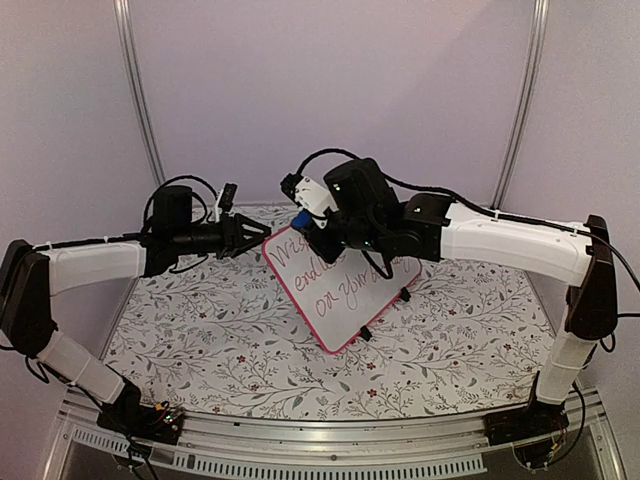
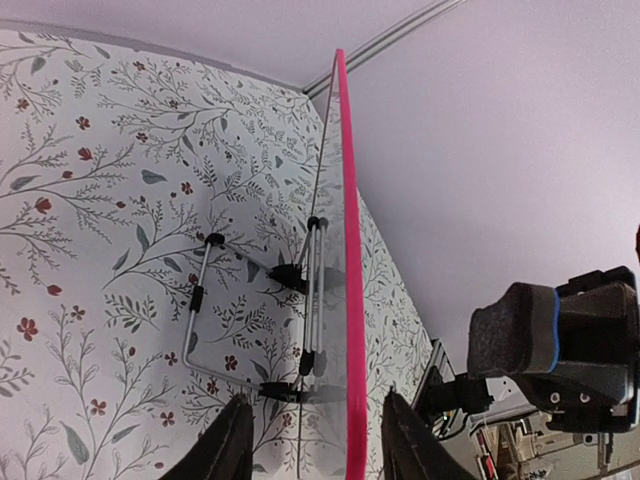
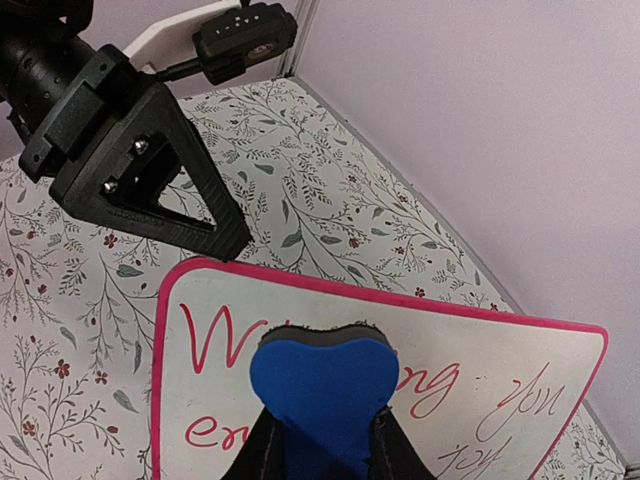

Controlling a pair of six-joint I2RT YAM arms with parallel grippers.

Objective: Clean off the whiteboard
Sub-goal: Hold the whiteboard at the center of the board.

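- board (image 1: pixel 345 300): stands tilted on the table (image 1: pixel 200 340), propped on a wire stand (image 2: pixel 197 300) behind it, pink frame, face toward the arms.
- writing (image 3: pixel 215 340): red and grey handwriting across the board's face.
- left gripper (image 1: pixel 252 238): at the board's upper left corner, jaws apart, one finger on each side of the frame. The left wrist view shows a gap on both sides. In the right wrist view one fingertip (image 3: pixel 225 240) meets the corner.
- right gripper (image 3: pixel 322 430): in front of the board's upper left part, clamped on the blue eraser (image 3: pixel 320 375).
- eraser: felt side faces the board over the first red word. The left wrist view shows it apart from the face.
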